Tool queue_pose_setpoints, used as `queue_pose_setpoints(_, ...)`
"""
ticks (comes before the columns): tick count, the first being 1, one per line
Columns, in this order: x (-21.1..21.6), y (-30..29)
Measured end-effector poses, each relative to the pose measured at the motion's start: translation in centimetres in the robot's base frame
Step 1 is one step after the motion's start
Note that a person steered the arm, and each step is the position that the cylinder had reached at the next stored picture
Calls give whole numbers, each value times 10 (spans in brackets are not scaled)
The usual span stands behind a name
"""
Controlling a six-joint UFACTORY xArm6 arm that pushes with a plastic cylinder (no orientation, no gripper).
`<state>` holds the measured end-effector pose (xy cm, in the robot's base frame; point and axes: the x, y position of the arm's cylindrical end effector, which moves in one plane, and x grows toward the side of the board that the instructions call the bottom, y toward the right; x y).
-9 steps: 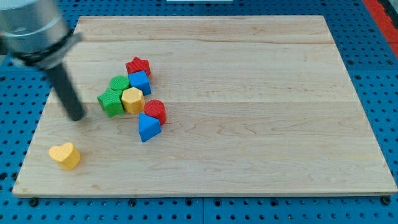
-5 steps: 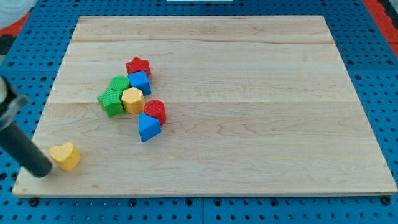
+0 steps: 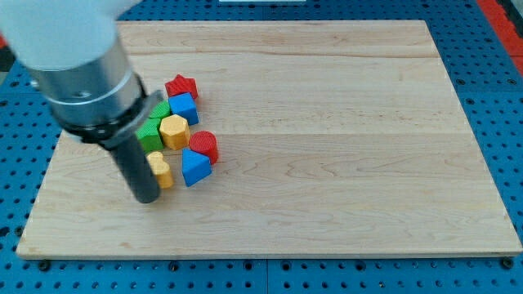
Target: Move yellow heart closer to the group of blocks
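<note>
The yellow heart [image 3: 162, 170] lies just below the green blocks and left of the blue triangle [image 3: 194, 167], partly hidden by my rod. My tip [image 3: 147, 197] rests on the board right against the heart's left side. The group holds a red star [image 3: 181, 86], a blue block [image 3: 183, 107], a blue triangle, two green blocks [image 3: 153, 129] partly hidden by the arm, a yellow hexagon [image 3: 174, 131] and a red block [image 3: 204, 145].
The wooden board [image 3: 327, 122] lies on a blue pegboard table [image 3: 507, 98]. The arm's grey body [image 3: 82, 73] covers the board's upper left part.
The yellow heart has moved up and right from the board's lower left corner to the group's lower edge. My tip swung behind it from the left and followed it.
</note>
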<state>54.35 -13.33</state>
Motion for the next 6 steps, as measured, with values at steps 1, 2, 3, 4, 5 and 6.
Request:
queue_pose_setpoints(1,-21,0)
queue_pose_setpoints(2,-32,-8)
queue_pose_setpoints(3,-9,-20)
queue_pose_setpoints(4,26,-25)
queue_pose_setpoints(5,19,12)
queue_pose_setpoints(6,-16,15)
